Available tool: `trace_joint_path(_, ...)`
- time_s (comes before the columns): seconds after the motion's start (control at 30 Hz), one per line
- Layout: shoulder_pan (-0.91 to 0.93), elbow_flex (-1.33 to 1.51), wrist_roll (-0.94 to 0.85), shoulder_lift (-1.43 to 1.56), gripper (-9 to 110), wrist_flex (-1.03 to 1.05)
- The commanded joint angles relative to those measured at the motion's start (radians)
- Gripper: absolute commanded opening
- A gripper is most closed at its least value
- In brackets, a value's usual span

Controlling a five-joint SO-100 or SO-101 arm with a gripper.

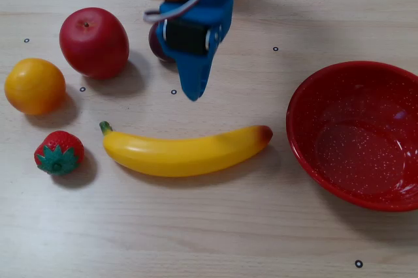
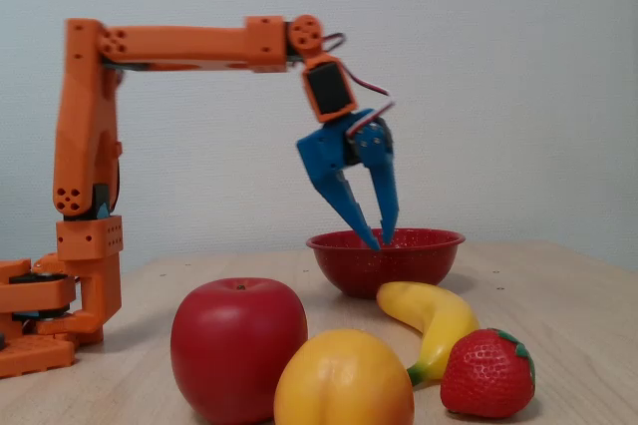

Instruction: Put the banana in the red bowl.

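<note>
Empty, part-open claw (image 2: 381, 241) hangs short of the banana (image 1: 185, 151); an off-centre grip on glossy plastic could slip short of the red bowl (image 1: 358, 136).

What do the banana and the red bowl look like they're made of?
The banana looks like moulded plastic: smooth, glossy, evenly coloured skin. The red bowl has a shiny red surface with fine white speckles, possibly enamelled metal or plastic; the pictures can't settle which.

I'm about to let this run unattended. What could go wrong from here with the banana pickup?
The glossy, curved banana could slip or swing in the open claw if gripped off-centre. The strawberry sits close to its stem end and may get nudged. The long banana could also catch the red bowl rim on release.
</note>
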Motion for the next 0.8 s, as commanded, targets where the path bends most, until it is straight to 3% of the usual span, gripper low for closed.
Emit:
trace_joint_path(0.0, -0.031, -0.164, 0.100, -0.009, 10, 0.083)
trace_joint_path(0.13, -0.052, -0.255, 0.176, -0.104, 34, 0.166)
trace_joint_path(0.3, -0.061, -0.319, 0.255, -0.192, 48, 0.201)
trace_joint_path(0.77, -0.043, -0.468, 0.305, -0.453, 55, 0.130)
